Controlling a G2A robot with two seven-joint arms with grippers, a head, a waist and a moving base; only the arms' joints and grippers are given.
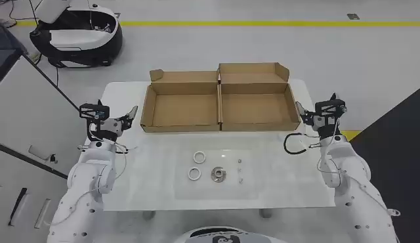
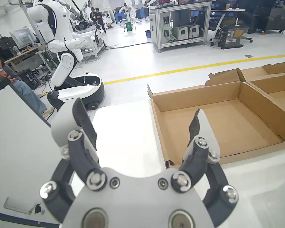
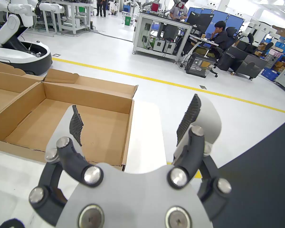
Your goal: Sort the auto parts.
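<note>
Sorting looks unstarted: left claw (image 2: pixel 139 110) and right claw (image 3: pixel 135 105) hang wide open, empty; next move likely needs a reach down to the small white rings (image 1: pixel 199 156) in front of the open brown cardboard boxes (image 1: pixel 180 128).

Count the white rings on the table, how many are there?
2. The farther white ring lies in front of the left cardboard box; the nearer white ring lies beside the metal hub. Tiny bits nearby are too small to tell.

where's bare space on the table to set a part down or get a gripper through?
The left box and right box are bare inside. The table is bare either side of the parts and in the strip between parts and boxes. Crowded: two white rings, metal hub, small bits, front centre.
</note>
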